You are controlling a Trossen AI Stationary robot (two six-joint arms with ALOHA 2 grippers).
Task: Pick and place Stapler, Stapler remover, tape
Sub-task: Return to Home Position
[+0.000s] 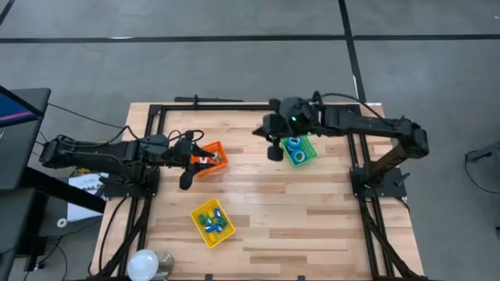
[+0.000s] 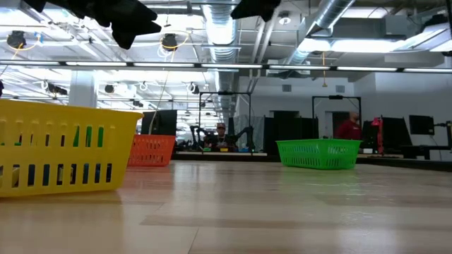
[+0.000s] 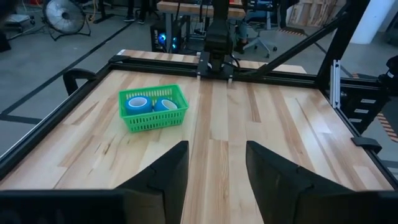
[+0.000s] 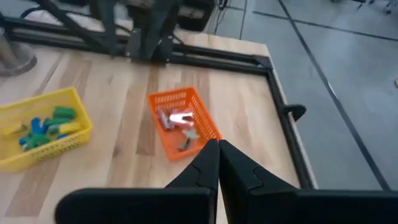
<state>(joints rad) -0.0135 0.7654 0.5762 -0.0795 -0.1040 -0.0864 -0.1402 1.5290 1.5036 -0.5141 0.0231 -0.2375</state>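
Found tape (image 3: 138, 104) in green basket (image 3: 153, 122); judged light, stiff, slick; advise pinching across ring wall. Noted left gripper (image 3: 216, 146) spread, right gripper (image 4: 218, 144) pressed together, empty.

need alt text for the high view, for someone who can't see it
Overhead view of a wooden table with three baskets: an orange basket beside the left gripper, a green basket holding blue tape beside the right gripper, and a yellow basket of small coloured pieces nearer the front.
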